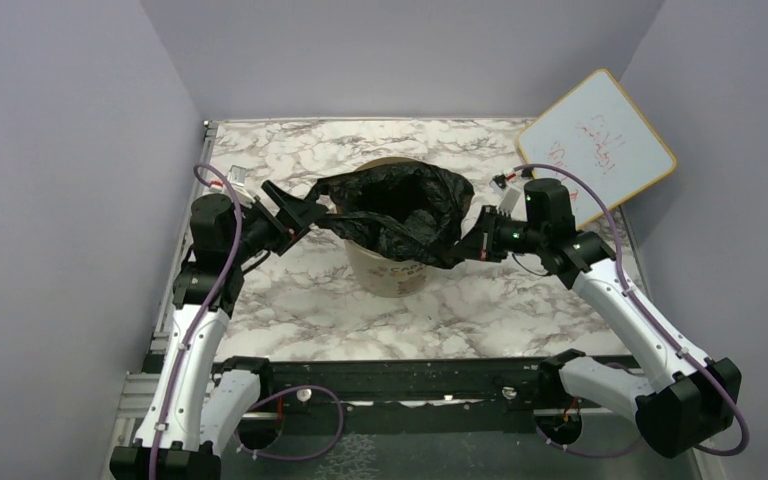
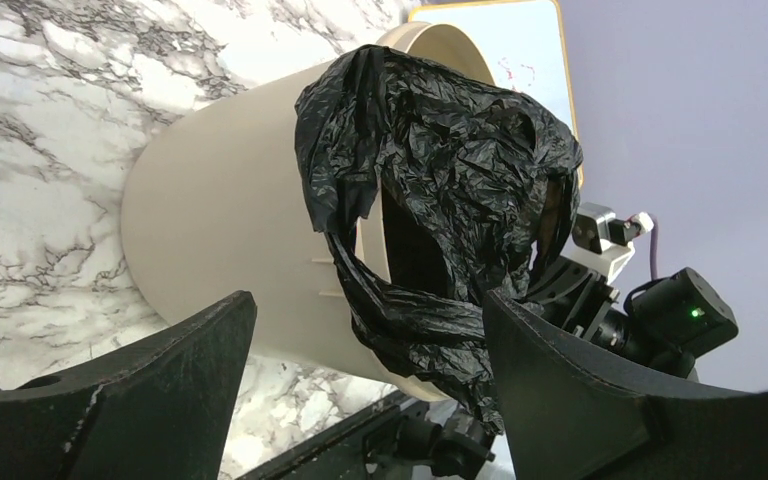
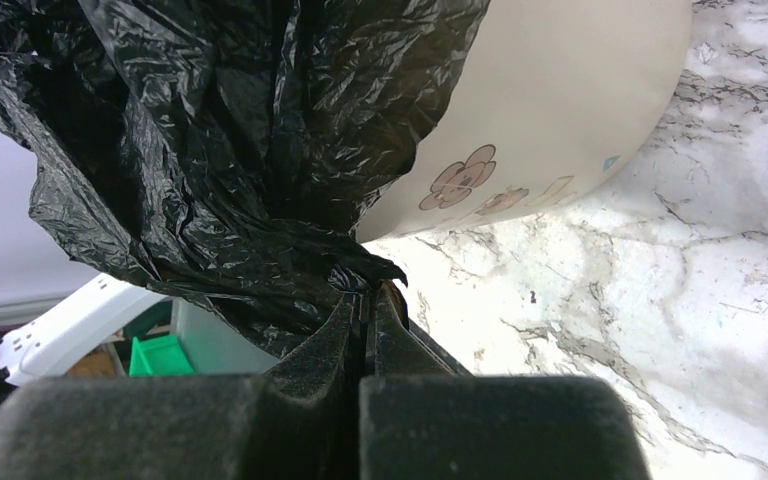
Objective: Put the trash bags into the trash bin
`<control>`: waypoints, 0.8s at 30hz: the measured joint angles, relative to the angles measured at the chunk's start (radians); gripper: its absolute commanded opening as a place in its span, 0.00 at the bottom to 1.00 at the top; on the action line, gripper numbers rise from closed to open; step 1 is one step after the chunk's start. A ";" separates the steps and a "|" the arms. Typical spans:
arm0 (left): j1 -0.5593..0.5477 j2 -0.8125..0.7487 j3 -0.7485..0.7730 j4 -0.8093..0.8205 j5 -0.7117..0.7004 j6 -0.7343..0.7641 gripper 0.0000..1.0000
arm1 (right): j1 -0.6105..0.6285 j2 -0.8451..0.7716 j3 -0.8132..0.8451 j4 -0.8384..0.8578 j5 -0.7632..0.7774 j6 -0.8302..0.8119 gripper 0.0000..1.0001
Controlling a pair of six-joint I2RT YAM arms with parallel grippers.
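Black fingers (image 3: 340, 350) of the right gripper (image 3: 365, 295) filled the bottom of the right wrist view. Its jaws stood together, clamped on a twisted fold of the trash bag (image 3: 210, 130). From that pinch point the glossy, wrinkled plastic rose and spread across the side of the trash bin (image 3: 560, 100), whose beige wall carried printed flower shapes.

Fingers (image 2: 160, 380) of the left gripper (image 2: 367, 300) stood wide apart with nothing between the pads. The trash bag (image 2: 430, 150) hung beyond the fingertips, covering the rim and part of the wall of the trash bin (image 2: 220, 210). A loop of plastic trailed down the outside.

Top view, items outward from the jaws:
- Left gripper (image 1: 295, 210): at the left side of the bin, level with its rim; the bag's left edge lay just beside the fingertips, contact not determinable.
- Right gripper (image 1: 465, 245): at the right side of the bin, holding the bag's right edge.
- Trash bag (image 1: 395, 215): spread over the bin mouth, its own mouth gaping upward; the far rim showed bare.
- Trash bin (image 1: 390, 275): upright at the centre of the marble-patterned table (image 1: 290, 300).
- Whiteboard (image 1: 600, 140): yellow-framed, red marks on its face, tilted at the far right corner, apart from the bin.
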 measured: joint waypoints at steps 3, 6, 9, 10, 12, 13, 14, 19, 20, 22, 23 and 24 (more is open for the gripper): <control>-0.005 0.017 0.000 0.015 0.013 -0.004 0.82 | 0.000 0.000 0.000 0.005 0.000 0.003 0.02; -0.012 0.031 0.000 0.035 0.018 -0.018 0.69 | 0.000 0.000 0.000 0.005 0.000 0.003 0.02; -0.019 0.031 -0.035 0.099 0.017 -0.054 0.54 | 0.000 0.000 0.000 0.005 0.000 0.004 0.02; -0.024 0.028 -0.062 0.135 0.017 -0.077 0.50 | 0.000 0.000 0.000 0.005 0.000 0.004 0.02; -0.032 0.026 -0.098 0.173 0.018 -0.105 0.40 | 0.000 0.000 0.000 0.005 0.001 0.004 0.02; -0.040 0.028 -0.111 0.184 0.018 -0.114 0.34 | 0.000 0.000 0.000 0.005 0.002 0.003 0.02; -0.045 0.030 -0.117 0.192 0.019 -0.117 0.28 | 0.000 0.000 0.000 0.005 0.004 0.003 0.02; -0.056 0.002 -0.121 0.175 -0.008 -0.098 0.00 | 0.000 -0.002 0.000 0.006 0.019 0.004 0.02; -0.056 -0.019 -0.123 0.163 -0.027 -0.090 0.00 | 0.000 -0.003 0.000 0.006 0.027 0.005 0.02; -0.056 -0.064 -0.129 0.149 -0.063 -0.073 0.00 | 0.000 -0.005 0.002 0.008 0.056 0.012 0.02; -0.056 -0.085 -0.131 0.139 -0.081 -0.062 0.00 | 0.000 -0.006 0.002 0.009 0.074 0.018 0.02; -0.056 -0.106 -0.131 0.127 -0.101 -0.045 0.00 | 0.000 -0.008 0.002 0.010 0.093 0.023 0.01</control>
